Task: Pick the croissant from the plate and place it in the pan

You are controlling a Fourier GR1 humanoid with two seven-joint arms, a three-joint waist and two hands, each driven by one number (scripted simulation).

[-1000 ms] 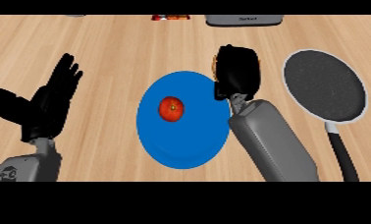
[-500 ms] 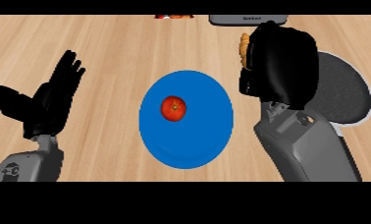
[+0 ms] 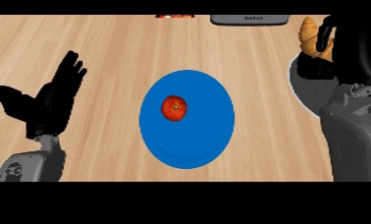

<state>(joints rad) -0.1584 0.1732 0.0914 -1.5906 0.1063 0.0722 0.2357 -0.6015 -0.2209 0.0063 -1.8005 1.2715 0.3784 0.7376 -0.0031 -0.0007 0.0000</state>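
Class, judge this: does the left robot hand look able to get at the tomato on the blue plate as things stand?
Probably yes. The left robot hand rests open beside the blue plate, and nothing lies between it and the tomato, which sits uncovered on the plate.

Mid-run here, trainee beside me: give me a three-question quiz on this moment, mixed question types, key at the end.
1. True or false: the croissant lies on the blue plate.
2. Which hand holds the croissant?
A. the left hand
B. the right hand
C. neither
3. Fill in: the one thing on the plate is a small red ____.

Key:
1. False. It is up at the view's right edge, in the right hand, above the grey pan.
2. B. The left hand rests open at the view's left, fingers up.
3. Tomato, round and red.
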